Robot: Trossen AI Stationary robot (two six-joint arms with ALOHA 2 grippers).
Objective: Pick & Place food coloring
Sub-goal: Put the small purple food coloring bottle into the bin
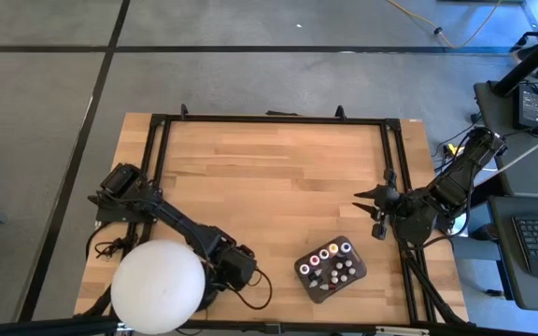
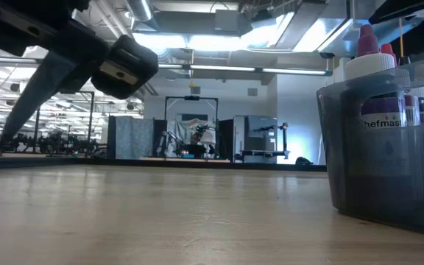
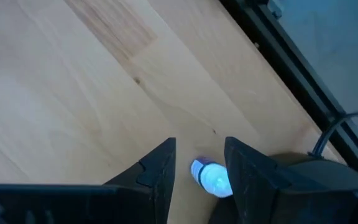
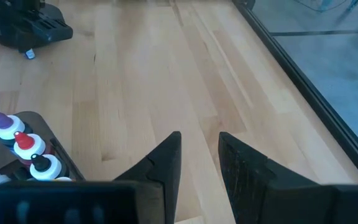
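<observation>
The wooden table [image 1: 278,177] is carrying everything here, and the dark grey tray [image 1: 304,271] is serving as the landmark, sitting near the table's front edge, right of centre.

The big white dome [image 1: 158,286] is resting at the front left corner of the table, well to the left of the tray, and it is hiding part of the left arm from above.

The tray is holding most of the food coloring [image 1: 331,265]: small bottles are standing upright in it, packed close together, their round tops showing red, orange, white and dark from above. In the right wrist view a purple tip, a red tip and a dark tip are rising side by side over the tray's wall.

The left gripper [image 1: 241,265] is hovering low over the wood between the dome and the tray, just left of the tray. Its fingers are standing a little way apart with one small bottle [image 3: 211,177] lying on its side between them; whether they are pressing on it cannot be told.

The right gripper [image 1: 375,207] is hovering up and to the right of the tray, near the table's right rail, its fingers parted narrowly around nothing.
</observation>
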